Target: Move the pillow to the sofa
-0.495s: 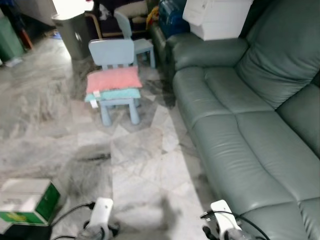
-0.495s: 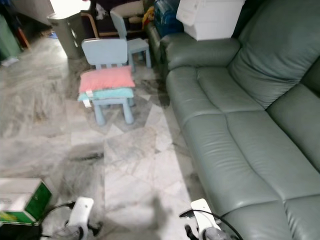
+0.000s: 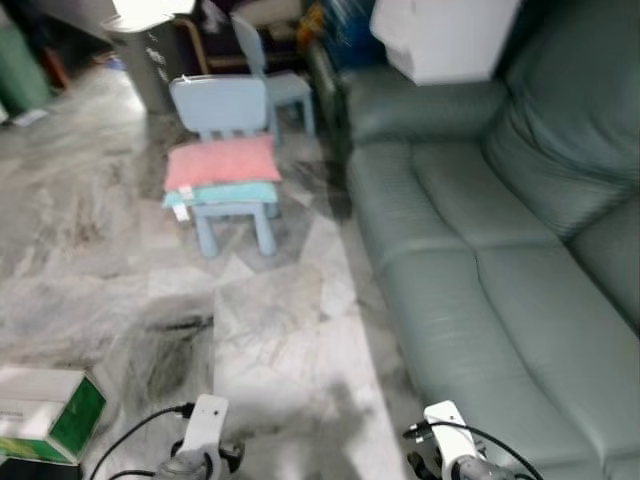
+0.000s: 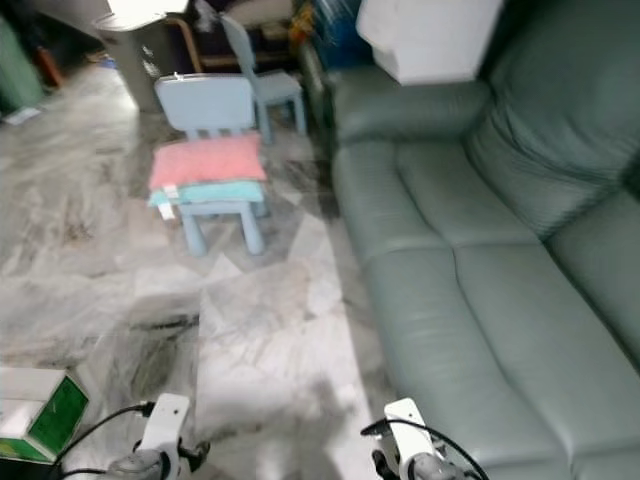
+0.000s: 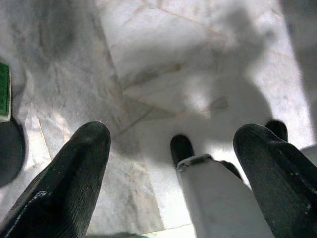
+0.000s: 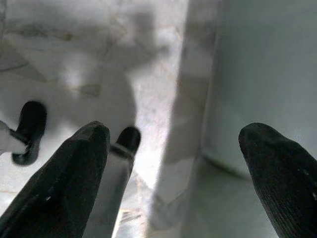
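A pink pillow [image 3: 222,160] lies on top of a teal pillow [image 3: 228,191] on the seat of a small light blue chair [image 3: 222,104], out on the marble floor ahead and to my left. The dark green sofa [image 3: 470,250] runs along my right side, its seat bare. Both arms hang low at the bottom of the eye views, the left arm [image 3: 203,432] and the right arm [image 3: 447,440], far from the pillow. My left gripper [image 5: 173,136] is open over the floor. My right gripper [image 6: 176,134] is open beside the sofa's base.
A white box [image 3: 445,38] sits on the sofa's far armrest. A second blue chair [image 3: 272,82] and a grey bin [image 3: 150,58] stand behind the first chair. A green and white carton [image 3: 45,415] lies on the floor at my near left.
The whole picture has shifted slightly and turned blurrier, so the camera has moved. The pillows, chair and sofa stay where they were, and both arms hang as before.
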